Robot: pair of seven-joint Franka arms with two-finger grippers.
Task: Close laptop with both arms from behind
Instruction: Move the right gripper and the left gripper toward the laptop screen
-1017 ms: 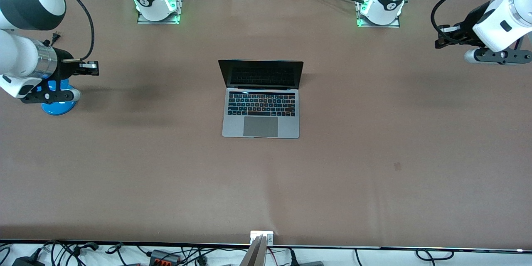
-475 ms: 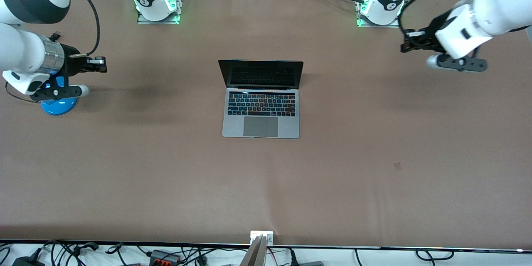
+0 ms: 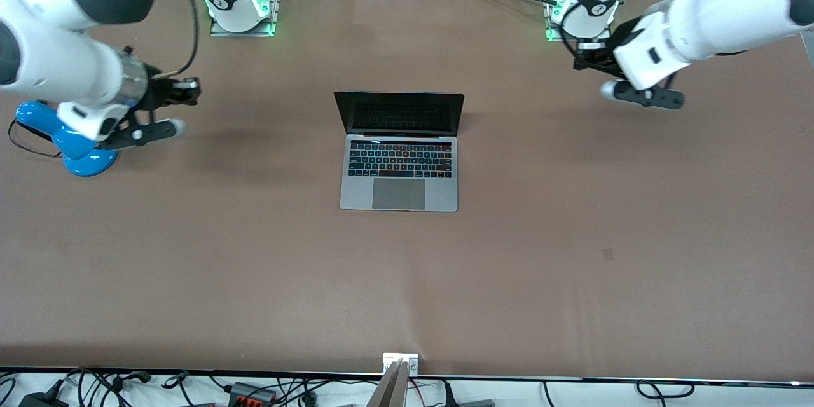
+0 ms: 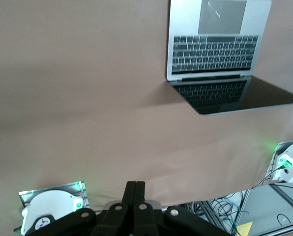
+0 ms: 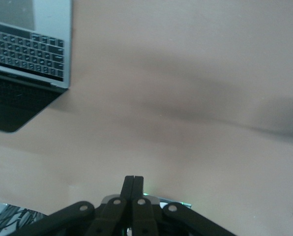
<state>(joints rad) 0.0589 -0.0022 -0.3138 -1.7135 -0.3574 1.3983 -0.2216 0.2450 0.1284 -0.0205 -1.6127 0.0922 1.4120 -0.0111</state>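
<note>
The task looks to be at its very start: the laptop (image 3: 399, 152) stands fully open in the middle of the desk (image 3: 572, 235), its dark screen upright and tilted a little back toward the robots' bases, its keyboard and trackpad toward the front camera, and nothing is touching it. All the closing is left to do; by my reading both arms must first come in to the back of the lid, then push it forward and down onto the keyboard together. The left pincer (image 3: 580, 58) hangs in the air over the desk toward the left arm's end, close to that arm's base, well apart from the laptop. Its fingers (image 4: 135, 196) are clenched together with nothing between them, and in the left wrist view the laptop (image 4: 220, 54) lies some way off, with bare desk between. The right pincer (image 3: 189, 88) hangs over the desk toward the right arm's end, just beside a blue stand (image 3: 70, 146) that sits on the desk there, and also well apart from the laptop. Its fingers (image 5: 133, 196) are likewise pressed tight on nothing, and the right wrist view catches only a corner of the laptop (image 5: 33, 54).
</note>
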